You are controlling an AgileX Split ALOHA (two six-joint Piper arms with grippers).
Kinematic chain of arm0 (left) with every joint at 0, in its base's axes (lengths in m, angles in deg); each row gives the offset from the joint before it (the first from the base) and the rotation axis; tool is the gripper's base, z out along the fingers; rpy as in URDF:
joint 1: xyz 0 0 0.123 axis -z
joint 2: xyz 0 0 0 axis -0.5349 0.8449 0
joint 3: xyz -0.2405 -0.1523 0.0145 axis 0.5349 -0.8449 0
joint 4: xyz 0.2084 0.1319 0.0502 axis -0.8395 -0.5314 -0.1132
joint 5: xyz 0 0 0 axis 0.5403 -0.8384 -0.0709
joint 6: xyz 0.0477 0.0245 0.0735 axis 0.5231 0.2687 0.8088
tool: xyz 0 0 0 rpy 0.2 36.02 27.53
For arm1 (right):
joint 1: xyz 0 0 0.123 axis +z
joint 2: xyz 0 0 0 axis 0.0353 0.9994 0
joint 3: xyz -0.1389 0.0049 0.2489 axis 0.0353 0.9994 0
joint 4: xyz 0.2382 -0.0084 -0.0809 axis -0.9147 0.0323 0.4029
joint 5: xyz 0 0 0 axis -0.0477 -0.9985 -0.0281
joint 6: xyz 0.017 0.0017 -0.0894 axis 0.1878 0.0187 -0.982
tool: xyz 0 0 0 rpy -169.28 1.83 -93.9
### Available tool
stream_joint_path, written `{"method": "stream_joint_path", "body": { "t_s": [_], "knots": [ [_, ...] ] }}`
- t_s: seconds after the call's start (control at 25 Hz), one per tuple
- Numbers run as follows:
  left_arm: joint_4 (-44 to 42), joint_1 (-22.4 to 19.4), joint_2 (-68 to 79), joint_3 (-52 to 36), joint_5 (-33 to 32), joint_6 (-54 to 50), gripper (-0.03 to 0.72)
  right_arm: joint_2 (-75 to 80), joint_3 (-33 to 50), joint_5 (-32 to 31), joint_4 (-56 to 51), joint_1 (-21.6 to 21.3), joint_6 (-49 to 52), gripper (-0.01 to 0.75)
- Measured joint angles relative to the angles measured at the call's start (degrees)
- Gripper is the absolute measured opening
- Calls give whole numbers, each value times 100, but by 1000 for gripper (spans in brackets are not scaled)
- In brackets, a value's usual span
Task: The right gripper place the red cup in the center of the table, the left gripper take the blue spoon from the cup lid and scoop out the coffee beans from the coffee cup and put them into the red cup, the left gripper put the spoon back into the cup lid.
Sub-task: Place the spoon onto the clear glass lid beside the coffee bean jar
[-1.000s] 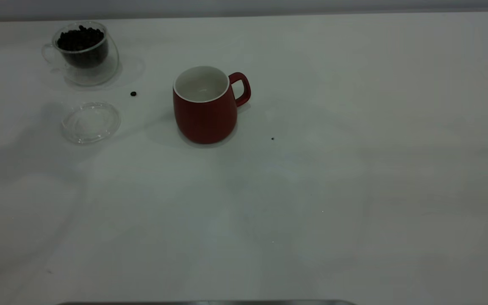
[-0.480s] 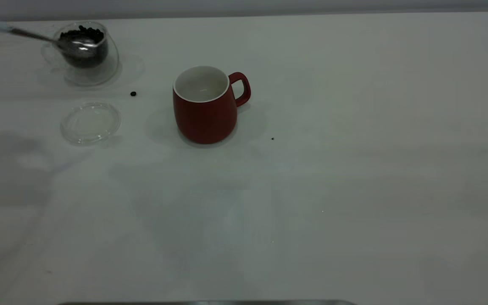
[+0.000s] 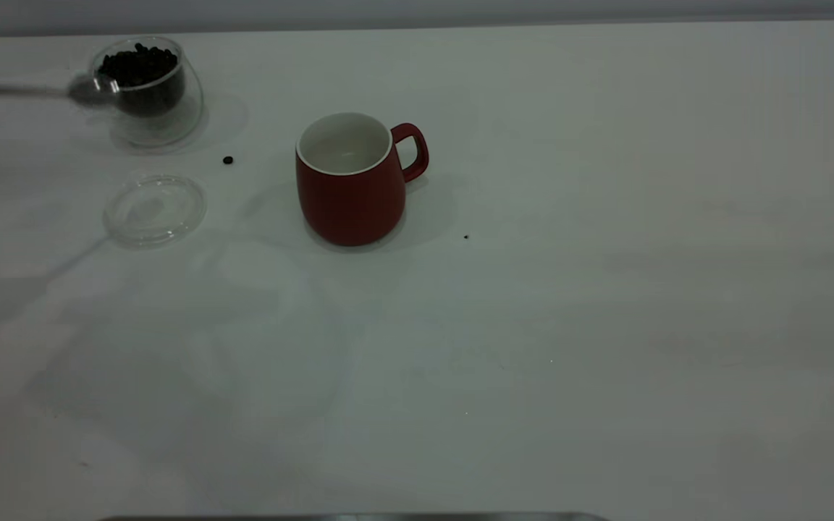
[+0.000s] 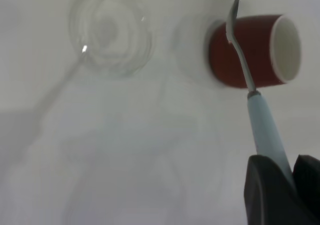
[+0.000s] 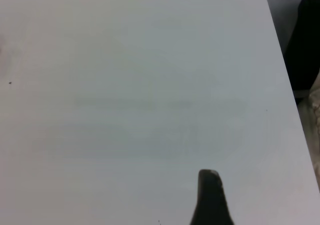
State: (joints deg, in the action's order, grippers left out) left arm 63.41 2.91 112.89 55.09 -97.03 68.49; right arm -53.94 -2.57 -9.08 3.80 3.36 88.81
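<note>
Spoon held, heading for the beans

Left gripper (image 4: 287,185) jaws clamp the spoon (image 4: 250,82) by its handle end, leaving the bowl free to scoop. Lid (image 3: 154,210) bare on counter (image 3: 605,325); red cup (image 3: 350,177) central, upright, ready. Farthest, coffee cup (image 3: 143,87) heaped with beans (image 3: 136,65). Right gripper (image 5: 210,200) parked; jaws unclear.
</note>
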Motion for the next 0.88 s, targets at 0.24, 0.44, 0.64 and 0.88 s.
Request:
{"method": "stream_joint_path", "body": {
  "t_s": [0.24, 0.44, 0.64, 0.88],
  "knots": [
    [485, -6, 966, 6, 251, 179, 123, 0, 0, 0, 0, 0, 0, 574],
    [1308, -6, 1512, 12, 314, 904, 123, 0, 0, 0, 0, 0, 0, 574],
    [1886, -6, 2026, 23, 518, 1232, 123, 0, 0, 0, 0, 0, 0, 574],
    [2350, -6, 2541, 34, 491, 1753, 123, 0, 0, 0, 0, 0, 0, 574]
  ]
}}
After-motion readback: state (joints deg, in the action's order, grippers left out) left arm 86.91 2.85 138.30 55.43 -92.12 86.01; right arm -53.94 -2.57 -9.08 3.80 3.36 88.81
